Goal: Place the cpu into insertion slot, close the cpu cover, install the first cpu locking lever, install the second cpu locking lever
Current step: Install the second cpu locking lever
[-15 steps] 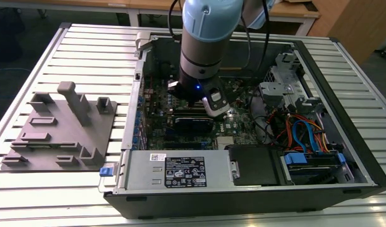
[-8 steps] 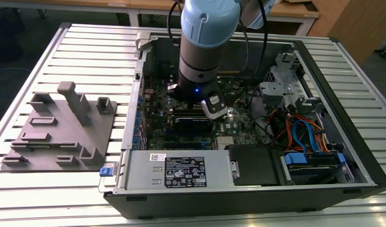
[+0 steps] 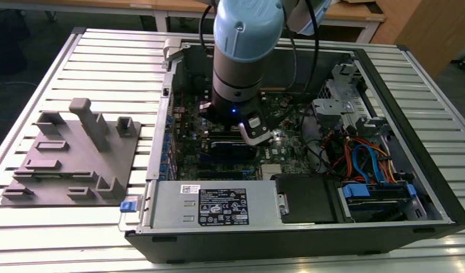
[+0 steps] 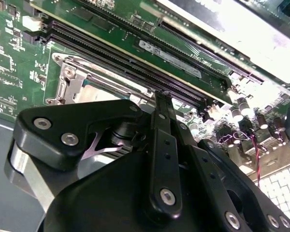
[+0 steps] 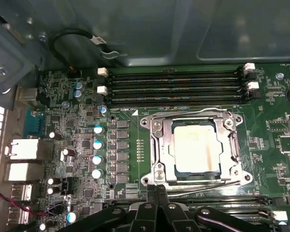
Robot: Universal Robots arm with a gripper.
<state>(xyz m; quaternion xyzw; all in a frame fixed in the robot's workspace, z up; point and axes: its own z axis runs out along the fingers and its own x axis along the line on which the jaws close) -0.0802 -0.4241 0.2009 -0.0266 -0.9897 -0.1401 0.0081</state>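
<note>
A slatted metal table [image 3: 103,51] carries an open computer case [image 3: 414,142], seen whole in the exterior view. On the exterior view's left of the case, close beside it, lies a grey fixture plate [image 3: 65,165] with upright blocks. The robot arm [image 3: 243,51] reaches straight down into the case, over the green motherboard [image 3: 190,114]. That view also takes in the power supply [image 3: 209,207] along the case's near wall and a bundle of blue and orange cables [image 3: 365,159] to the exterior view's right.

The first wrist view looks flat onto the motherboard [image 5: 67,135] and shows what the arm hides from outside: the insertion slot [image 5: 154,145] with the cpu [image 5: 193,147] lying in it, silver top up. The cpu cover [image 5: 232,145] lies folded down around the chip, which shows through its window. Long black memory slots [image 5: 174,87] run just beside the socket.

The gripper [image 5: 157,193] sits at the socket's edge, its two black fingers pressed together with nothing between them. In the second wrist view the gripper [image 4: 162,99] points at the socket rim [image 4: 70,79], its linkage covering the chip.
</note>
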